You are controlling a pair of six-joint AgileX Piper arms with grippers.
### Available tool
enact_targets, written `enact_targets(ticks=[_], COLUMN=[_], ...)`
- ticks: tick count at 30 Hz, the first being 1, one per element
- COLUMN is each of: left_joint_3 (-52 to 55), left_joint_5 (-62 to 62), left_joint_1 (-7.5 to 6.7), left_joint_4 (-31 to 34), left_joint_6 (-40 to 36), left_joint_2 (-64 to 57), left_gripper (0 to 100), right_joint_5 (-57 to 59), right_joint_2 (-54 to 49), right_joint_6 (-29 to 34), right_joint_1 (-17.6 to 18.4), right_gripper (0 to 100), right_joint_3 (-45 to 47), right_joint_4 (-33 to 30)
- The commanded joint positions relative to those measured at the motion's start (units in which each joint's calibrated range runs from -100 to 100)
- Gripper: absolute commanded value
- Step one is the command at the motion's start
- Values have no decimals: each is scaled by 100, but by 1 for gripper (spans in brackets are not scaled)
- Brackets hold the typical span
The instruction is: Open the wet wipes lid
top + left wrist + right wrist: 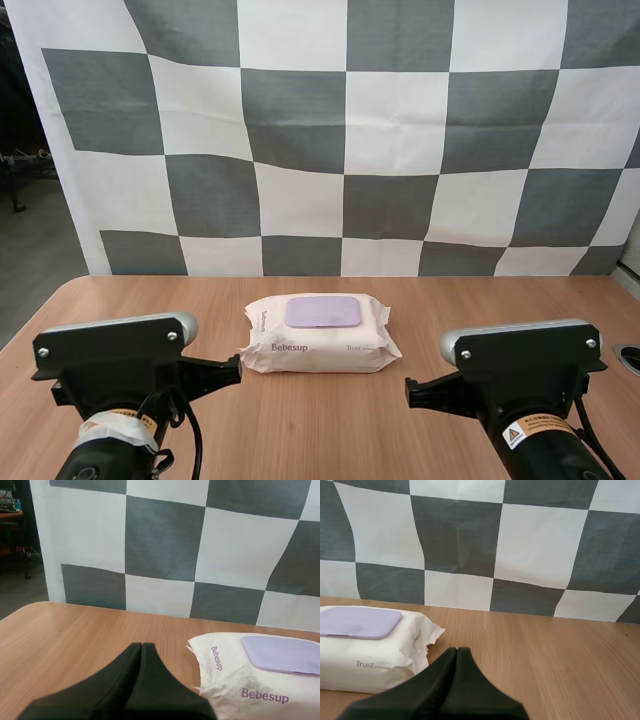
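Note:
A white pack of wet wipes (pixel 318 335) lies flat in the middle of the wooden table (pixel 330 430), its lilac lid (pixel 324 311) shut flat on top. The pack (pixel 250 677) and lid (pixel 282 655) also show in the left wrist view, just ahead of my left gripper (pixel 142 646), whose fingers lie together as one dark wedge. My right gripper (pixel 457 651) is shut too, close to the pack's (pixel 370 652) crimped end, with the lid (pixel 357 622) beyond. In the high view both arms sit near the front edge, either side of the pack, apart from it.
A small round dark hole (pixel 630 357) sits at the table's right edge. Bare tabletop lies on all sides of the pack.

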Motion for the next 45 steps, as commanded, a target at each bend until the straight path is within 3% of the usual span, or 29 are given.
enact_targets(ticks=[1, 3, 5, 7, 11, 13, 19, 21, 25, 27, 29, 32, 33, 37, 43, 45], left_joint_3=[0, 0, 0, 0, 0, 0, 0, 0, 0, 0, -367, -1226, -1685, -3060, -4609, -4917], left_joint_5=[-1030, -1548, -3554, -5116, -6208, -6270, -6440, -7019, -9335, -10223, -10028, -8068, -6894, -4060, -991, 110], left_joint_1=[-1, -1, -1, -1, -1, -1, -1, -1, -1, -1, -1, -1, -1, -1, -1, -1], left_joint_4=[37, 37, 37, 37, 37, 37, 37, 37, 48, 182, 298, 165, 119, 160, 206, 206], left_joint_6=[151, 276, 627, 715, 715, 715, 705, 705, 735, 858, 1162, 1257, 1270, 1556, 2010, 2339], left_joint_2=[0, 0, 0, 0, 0, 0, 0, 0, 0, 0, 0, 0, 39, 671, 1998, 2387], left_gripper=[0, 0, 0, 0, 0, 0, 0, 0, 0, 0, 0, 0, 0, 0, 0, 0], right_joint_5=[5, 5, 5, 5, -383, -1454, -7575, -9069, -10471, -10119, -9097, -6918, -5822, -4062, -1482, -701], right_joint_2=[0, 0, 0, 0, 0, 0, 0, 0, 0, 0, 0, 0, 12, 448, 1729, 2230], right_joint_6=[-7, -7, -7, -7, -7, -7, -7, -7, -43, -43, -43, -34, -34, -34, -81, -391], right_joint_1=[0, 0, 0, 0, 0, 0, 0, 0, 0, 0, 0, 0, 0, 0, 0, 0], right_gripper=[0, 0, 0, 0, 0, 0, 0, 0, 0, 0, 0, 0, 0, 0, 0, 0], right_joint_3=[0, 0, 0, 0, 0, 0, 0, 0, 0, 0, -150, -919, -1399, -2534, -3849, -4101], right_joint_4=[276, 727, 1368, 1532, 1534, 1534, 1558, 1511, 1247, 673, 20, -644, -827, -1125, -1840, -1999])
